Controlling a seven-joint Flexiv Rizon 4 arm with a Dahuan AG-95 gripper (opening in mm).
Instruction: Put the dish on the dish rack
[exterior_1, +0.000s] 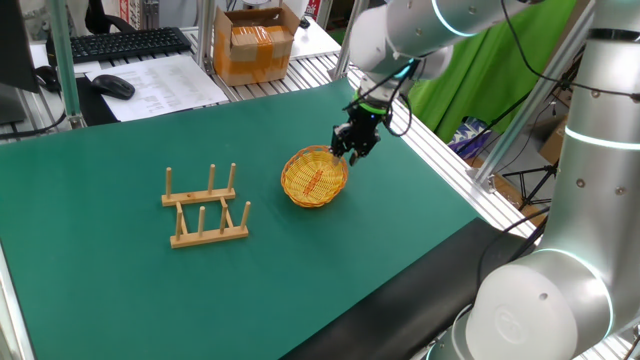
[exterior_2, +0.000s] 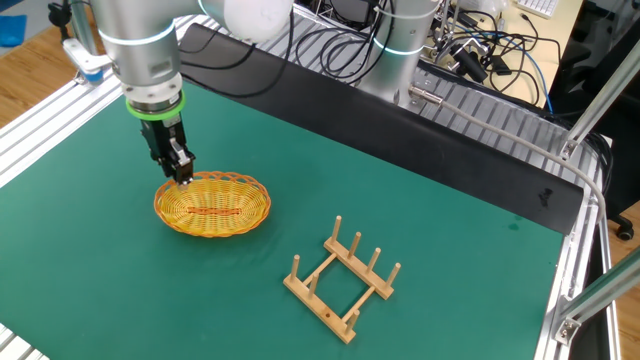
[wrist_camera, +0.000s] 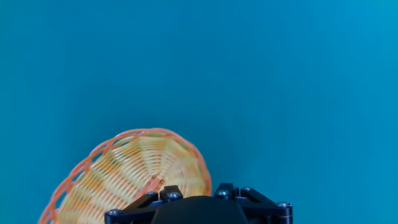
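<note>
On the green table mat (exterior_1: 120, 300) we see the wicker dish (exterior_1: 314, 177) lying flat with nothing in it, its yellow-orange weave marked by a reddish streak across the centre. Well apart from it stands the wooden dish rack (exterior_1: 205, 208), its two rails carrying three and four upright pegs, with nothing slotted between them. We see the arm reach down from above with its wrist pointing almost straight at the mat, bringing the gripper (exterior_1: 353, 147) to the dish's rim on the side away from the rack. From the other fixed view its dark fingertips sit right at the woven edge, close together, but we cannot tell whether they pinch the rim or merely touch it. Our hand view shows the gripper body and a large part of the dish.
</note>
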